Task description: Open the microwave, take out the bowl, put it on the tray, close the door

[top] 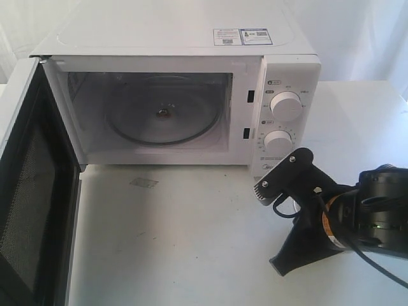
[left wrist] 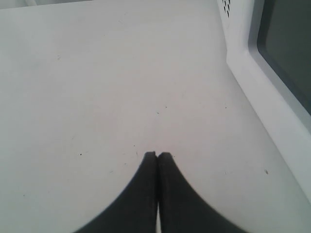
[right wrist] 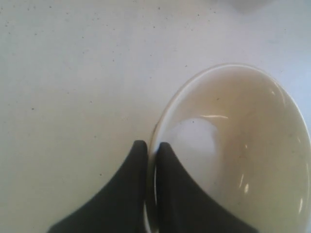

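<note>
Carrying the glossy cream round bowl [right wrist: 233, 145], rim pinched in the right fingers [right wrist: 121, 199], left fingers [left wrist: 136, 199] clenched empty, probably needing the unseen tray located next.

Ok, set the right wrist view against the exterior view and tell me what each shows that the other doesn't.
Only the right wrist view shows the bowl, its rim pinched by the right gripper. Only the exterior view shows the microwave, its door swung open, the glass turntable with nothing on it, and the two knobs. Both show the white table and the right gripper.
</note>
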